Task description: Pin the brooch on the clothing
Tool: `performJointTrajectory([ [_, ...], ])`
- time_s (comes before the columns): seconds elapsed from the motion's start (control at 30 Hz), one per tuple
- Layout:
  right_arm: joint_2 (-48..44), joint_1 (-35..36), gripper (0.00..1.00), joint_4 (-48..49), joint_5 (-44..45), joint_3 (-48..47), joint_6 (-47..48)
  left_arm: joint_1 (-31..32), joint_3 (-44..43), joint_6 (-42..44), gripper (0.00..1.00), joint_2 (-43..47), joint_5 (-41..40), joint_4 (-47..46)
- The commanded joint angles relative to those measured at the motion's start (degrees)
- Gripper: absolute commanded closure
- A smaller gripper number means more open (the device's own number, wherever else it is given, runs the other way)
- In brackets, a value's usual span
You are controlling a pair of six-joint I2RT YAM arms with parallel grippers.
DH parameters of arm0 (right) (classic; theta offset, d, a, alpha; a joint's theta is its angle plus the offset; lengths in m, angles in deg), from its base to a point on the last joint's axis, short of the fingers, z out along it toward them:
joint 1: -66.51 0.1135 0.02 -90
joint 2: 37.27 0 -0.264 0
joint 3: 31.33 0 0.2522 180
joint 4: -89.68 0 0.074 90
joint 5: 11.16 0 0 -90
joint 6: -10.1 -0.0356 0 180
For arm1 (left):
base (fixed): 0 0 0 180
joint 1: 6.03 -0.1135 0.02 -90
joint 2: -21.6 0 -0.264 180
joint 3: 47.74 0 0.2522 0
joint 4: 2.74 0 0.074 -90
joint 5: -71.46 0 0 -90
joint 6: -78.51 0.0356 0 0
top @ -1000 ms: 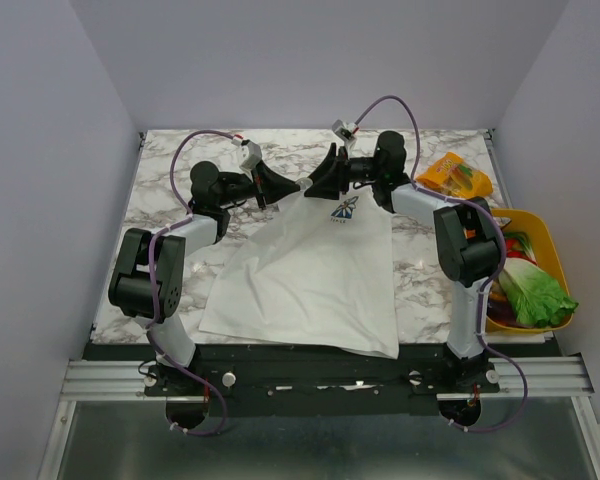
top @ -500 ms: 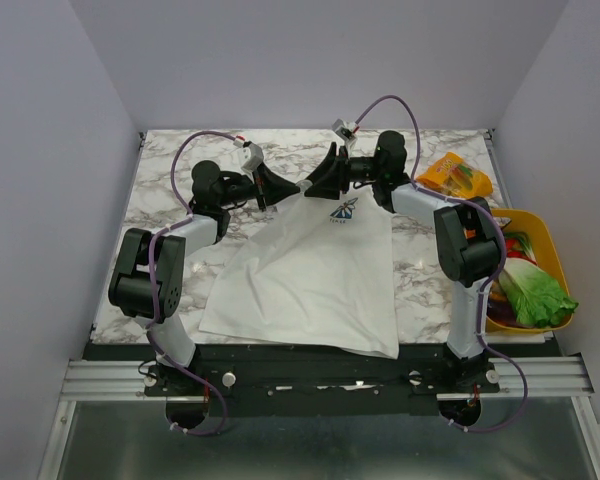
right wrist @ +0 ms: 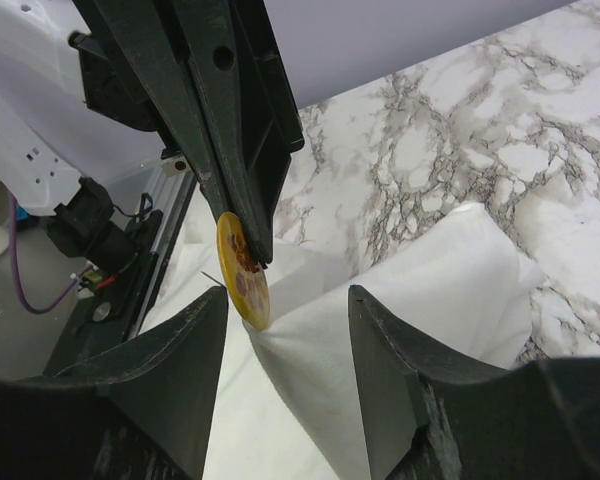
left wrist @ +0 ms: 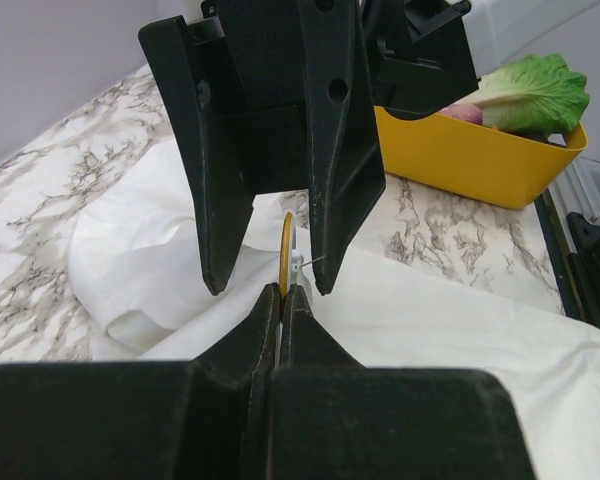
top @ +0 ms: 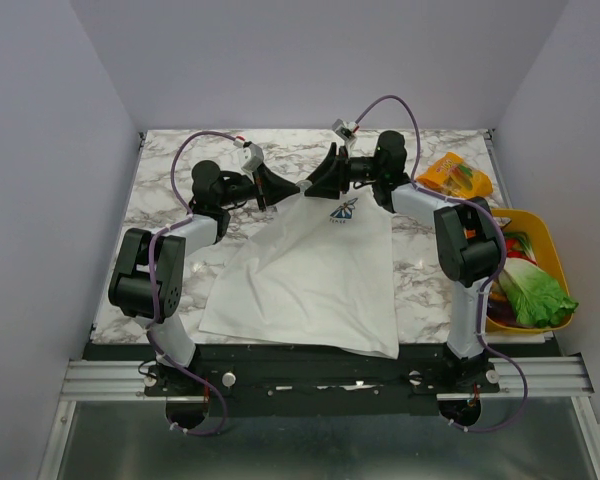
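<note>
Far across the marble desk (top: pixel 155 175), left hand (left wrist: pixel 280 295) pinches the gold-yellow disc brooch (right wrist: pixel 242 270) at a fold of the white T-shirt (top: pixel 310 280); right hand (right wrist: pixel 285 300) open astride; pinning not yet done.

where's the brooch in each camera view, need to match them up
Top external: too small to see, just above-left of the emblem.
Left wrist: brooch centre, edge-on, pinched by left gripper.
Right wrist: brooch left of centre, face-on.
Shared landmark: white T-shirt.
</note>
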Motion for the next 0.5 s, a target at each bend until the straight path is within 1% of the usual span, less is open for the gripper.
performJointTrajectory([
  [0.0, -1.5, -0.4, 0.41, 0.2, -2.0, -1.7, -0.1, -0.3, 0.5, 0.7, 1.00, 1.0, 1.2, -0.6],
  [0.13, -1.6, -0.6, 0.39, 0.2, -2.6, -1.8, -0.3, -0.3, 0.4, 0.6, 1.00, 1.1, 1.3, -0.4],
  [0.33, -1.3, -0.6, 0.34, 0.2, -3.4, -2.4, -0.6, -0.3, 0.3, 0.4, 1.00, 0.9, 1.6, -0.6],
  [0.47, -1.6, -0.6, 0.33, 0.2, -3.1, -2.4, -0.9, -0.3, 0.3, 0.2, 1.00, 1.1, 1.6, -0.6],
])
